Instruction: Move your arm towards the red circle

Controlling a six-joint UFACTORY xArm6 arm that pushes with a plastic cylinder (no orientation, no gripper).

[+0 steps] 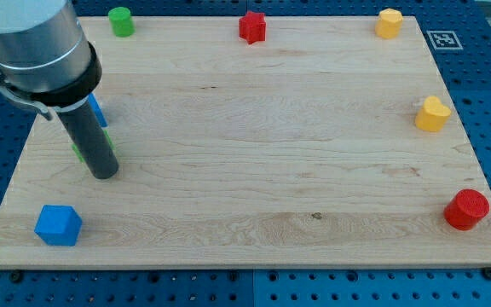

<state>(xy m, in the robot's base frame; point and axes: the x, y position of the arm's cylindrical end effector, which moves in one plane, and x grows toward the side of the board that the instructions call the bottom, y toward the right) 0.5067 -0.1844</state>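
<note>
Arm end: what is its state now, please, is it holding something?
My tip: a bare rod, holding nothing, at the view's left beside a partly hidden green block, far from the red circle.

Arm body: fat cylindrical housing, light grey/silver with a soft sheen, cut off by the view's top-left corner, so nothing above it shows. A black collar band rings its lower edge, with a thin pale line, possibly a cable or clip, just under the band on the view's left side. Below that is a straight dark charcoal matte rod, narrower than the housing, plain with no visible screws or markings, ending in my tip (103,175), a flat blunt round end.
</note>
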